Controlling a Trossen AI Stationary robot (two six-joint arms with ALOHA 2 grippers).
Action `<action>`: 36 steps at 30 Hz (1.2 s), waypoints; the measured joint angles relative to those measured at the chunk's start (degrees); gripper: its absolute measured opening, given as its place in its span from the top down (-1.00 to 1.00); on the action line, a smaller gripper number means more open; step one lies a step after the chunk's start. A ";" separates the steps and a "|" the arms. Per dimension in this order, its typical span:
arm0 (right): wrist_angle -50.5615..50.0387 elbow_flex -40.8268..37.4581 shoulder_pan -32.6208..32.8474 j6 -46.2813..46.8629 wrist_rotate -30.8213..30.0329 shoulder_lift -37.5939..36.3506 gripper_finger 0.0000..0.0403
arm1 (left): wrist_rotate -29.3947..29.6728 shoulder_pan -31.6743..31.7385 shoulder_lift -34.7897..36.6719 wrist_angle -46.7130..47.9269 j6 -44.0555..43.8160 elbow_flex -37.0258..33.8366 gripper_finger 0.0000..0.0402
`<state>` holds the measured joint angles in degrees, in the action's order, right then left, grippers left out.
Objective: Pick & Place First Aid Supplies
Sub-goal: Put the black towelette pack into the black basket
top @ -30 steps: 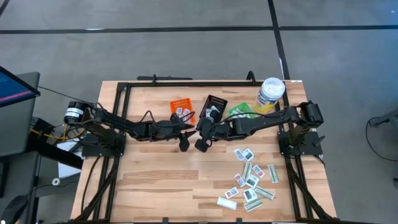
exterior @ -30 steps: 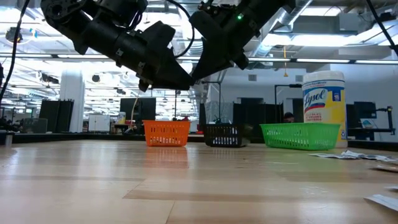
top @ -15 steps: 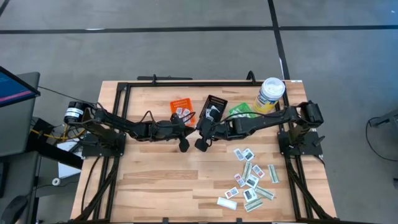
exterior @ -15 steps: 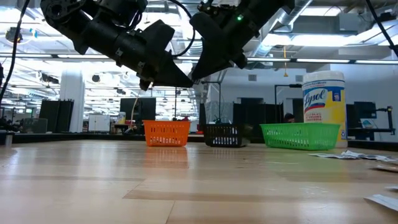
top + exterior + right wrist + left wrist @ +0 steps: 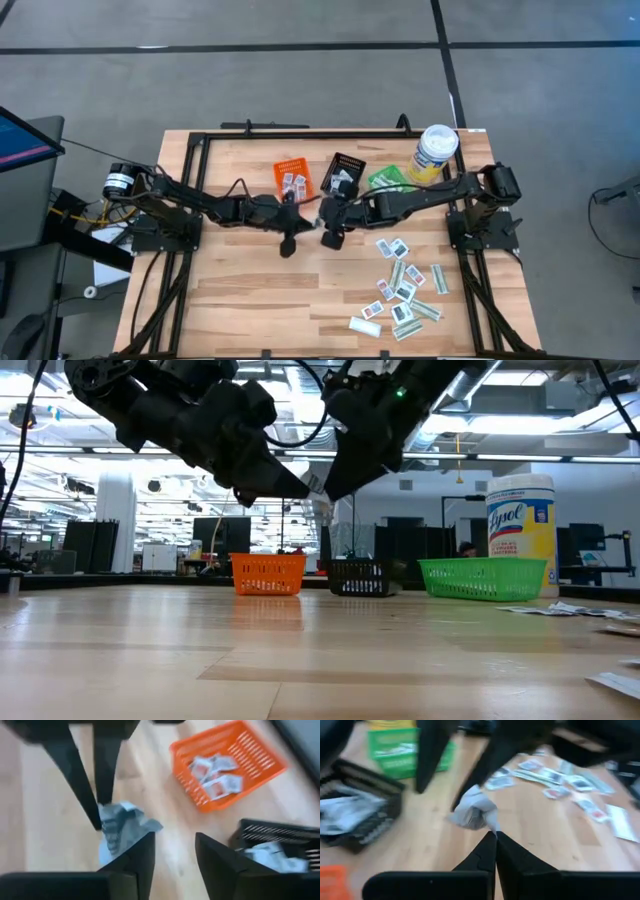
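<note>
Above the middle of the wooden table (image 5: 250, 270), the left gripper (image 5: 492, 837) was clenched on a crumpled grey-white paper packet (image 5: 472, 812), held at its fingertips clear of the tabletop. Just beside it the right gripper (image 5: 172, 842) had its two dark fingers apart, released, the packet lying right by its near finger. Beyond the two grippers stood the small orange plastic basket (image 5: 292, 178) with white packets inside, the black basket (image 5: 345, 172) and the green basket (image 5: 392, 178); the remaining flat packets (image 5: 405, 290) lay scattered close together, toward the right arm's side.
</note>
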<state>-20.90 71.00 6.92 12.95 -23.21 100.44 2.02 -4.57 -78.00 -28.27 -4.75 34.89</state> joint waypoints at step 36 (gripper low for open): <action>0.65 -0.02 2.51 -2.43 23.37 -0.04 0.34 | -15.34 0.06 0.00 2.54 6.00 0.00 0.97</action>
<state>-20.25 70.98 9.43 10.52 0.16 100.40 -13.32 -4.51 -78.00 -25.73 1.26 34.89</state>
